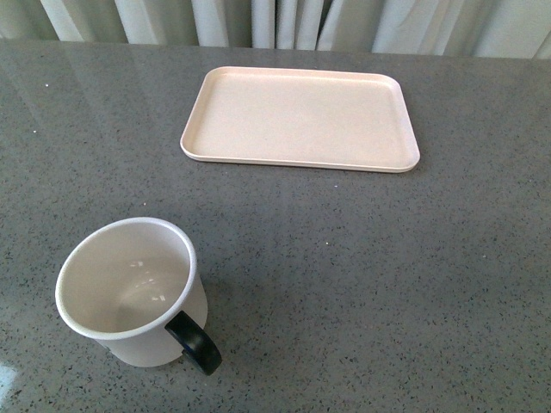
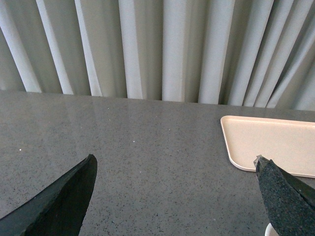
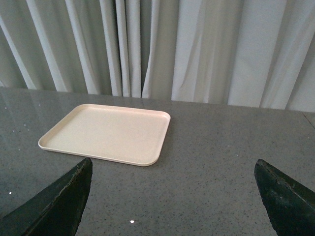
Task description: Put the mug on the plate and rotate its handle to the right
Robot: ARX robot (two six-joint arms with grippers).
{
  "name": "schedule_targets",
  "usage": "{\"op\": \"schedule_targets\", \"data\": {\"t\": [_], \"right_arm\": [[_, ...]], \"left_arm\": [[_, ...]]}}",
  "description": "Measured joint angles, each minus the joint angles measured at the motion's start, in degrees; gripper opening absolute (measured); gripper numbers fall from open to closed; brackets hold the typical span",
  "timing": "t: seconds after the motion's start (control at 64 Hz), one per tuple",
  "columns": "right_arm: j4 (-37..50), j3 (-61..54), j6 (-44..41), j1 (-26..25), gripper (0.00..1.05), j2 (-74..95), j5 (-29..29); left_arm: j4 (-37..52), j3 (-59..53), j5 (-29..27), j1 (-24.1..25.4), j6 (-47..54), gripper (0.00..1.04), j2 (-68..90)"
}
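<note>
The white mug (image 1: pixel 129 292) stands upright on the grey table near the front left, its black handle (image 1: pixel 195 342) pointing toward the front right. The cream-beige plate (image 1: pixel 301 118) lies empty at the back centre, well apart from the mug. Neither arm shows in the front view. My left gripper (image 2: pixel 174 162) is open above bare table, with the plate (image 2: pixel 275 145) off to one side and a sliver of the mug's rim (image 2: pixel 270 230) at the frame edge. My right gripper (image 3: pixel 172 167) is open too, nothing between its fingers, and the plate (image 3: pixel 110 132) lies ahead of it.
A speckled grey tabletop (image 1: pixel 387 275) stretches across the scene. Pale pleated curtains (image 1: pixel 284 21) hang along its far edge, directly behind the plate.
</note>
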Motion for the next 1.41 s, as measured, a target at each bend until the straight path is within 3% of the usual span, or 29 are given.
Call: {"op": "schedule_targets", "data": {"t": [0.422,0.531,0.594,0.797,1.0,1.406], "right_arm": [[0.0,0.0,0.0,0.0,0.96,0.0,0.0],[0.0,0.0,0.0,0.0,0.96,0.0,0.0],[0.0,0.0,0.0,0.0,0.96,0.0,0.0],[0.0,0.0,0.0,0.0,0.96,0.0,0.0],[0.0,0.0,0.0,0.0,0.96,0.0,0.0],[0.0,0.0,0.0,0.0,0.96,0.0,0.0]], "left_arm": [[-0.2,0.0,-0.1,0.0,0.0,0.96,0.1],[-22.3,10.4,-4.8,-1.2,-10.1,0.96,14.9],[-26.7,14.1,-3.8,-0.2,-12.2,0.96,23.8],[-16.9,20.4,-2.6,1.6,-11.2,0.96,41.3],[-6.4,25.3,2.3,-3.5,-8.2,0.96,60.8],[-2.4,28.5,7.2,-7.9,-7.0,0.96,71.7]]}}
